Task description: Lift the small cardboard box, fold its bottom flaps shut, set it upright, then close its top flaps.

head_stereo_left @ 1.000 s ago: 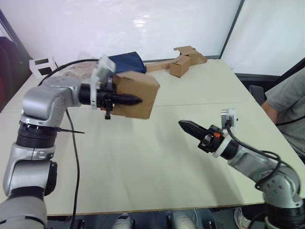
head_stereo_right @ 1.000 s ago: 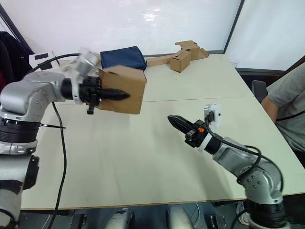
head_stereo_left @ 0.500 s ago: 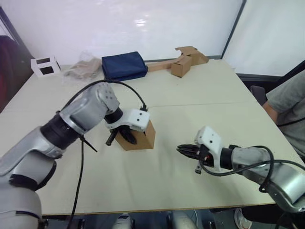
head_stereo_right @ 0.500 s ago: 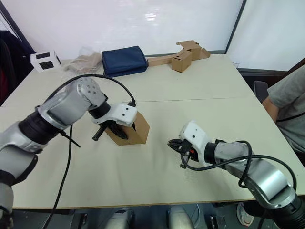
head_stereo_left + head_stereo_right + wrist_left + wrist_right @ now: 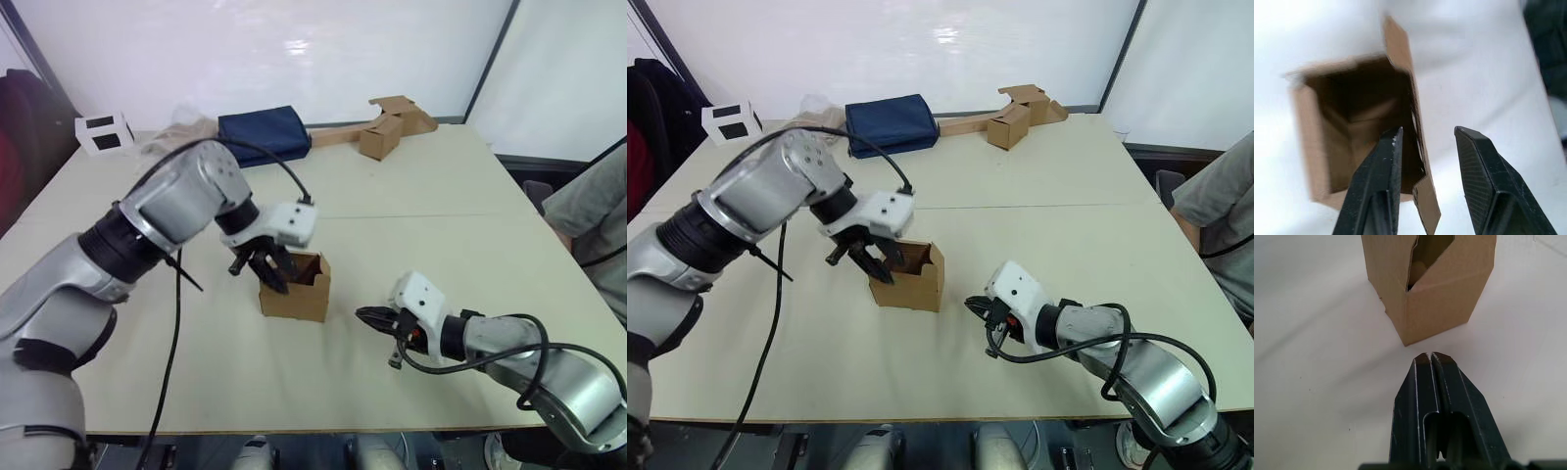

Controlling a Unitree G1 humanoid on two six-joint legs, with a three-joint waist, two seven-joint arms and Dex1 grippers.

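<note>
The box (image 5: 295, 287) stands upright on the counter (image 5: 441, 196), near its middle, with its top open and the flaps raised. In the left wrist view the dark interior is visible and one flap stands along the box's edge.

The left claw (image 5: 267, 266) hangs over the box's open top, pointing down. Its fingers (image 5: 1378, 186) are parted to a moderate gap and straddle one wall of the box: one finger is over the interior, the other outside. Whether they touch the wall cannot be told.

The right claw (image 5: 366, 315) rests low over the counter, just beside the box and pointing at it. Its fingers (image 5: 1422, 396) are pressed together and hold nothing; the tips are apart from the box's corner.

At the counter's far edge lie a navy bag (image 5: 263, 135), a cardboard strip (image 5: 377, 132) and a white box (image 5: 105, 133). A person's sleeve (image 5: 598, 201) shows at the right.
</note>
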